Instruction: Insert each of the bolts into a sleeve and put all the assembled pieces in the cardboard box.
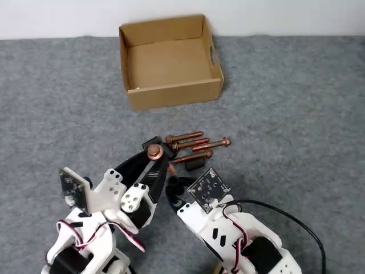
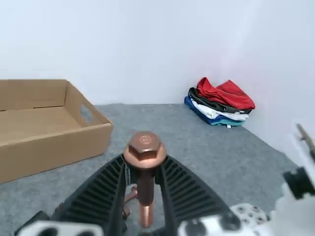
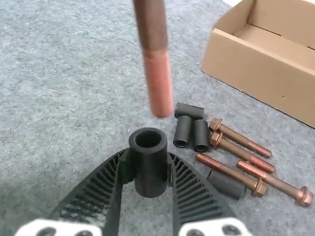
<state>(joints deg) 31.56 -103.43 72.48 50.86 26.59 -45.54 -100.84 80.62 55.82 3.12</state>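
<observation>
cardboard box [image 1: 174, 94], open-topped, at the far side of the carpet [image 1: 296, 114]; left gripper [image 2: 144, 160] clenched on an upright bolt [image 2: 144, 146], tip just above the sleeve [image 3: 147, 172] grasped upright in the right gripper [image 3: 146, 158]; loose bolts [image 1: 197, 145] and loose sleeves [image 3: 192, 132] lie between grippers and box

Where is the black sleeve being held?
Right wrist view: the sleeve is clamped in the right tool, near the tip of the left tool's bolt.

Grey carpet [image 1: 296, 114] carries the cardboard box [image 1: 171, 94], four loose bolts [image 3: 241, 140] and perhaps four sleeves [image 3: 183, 131].
</observation>
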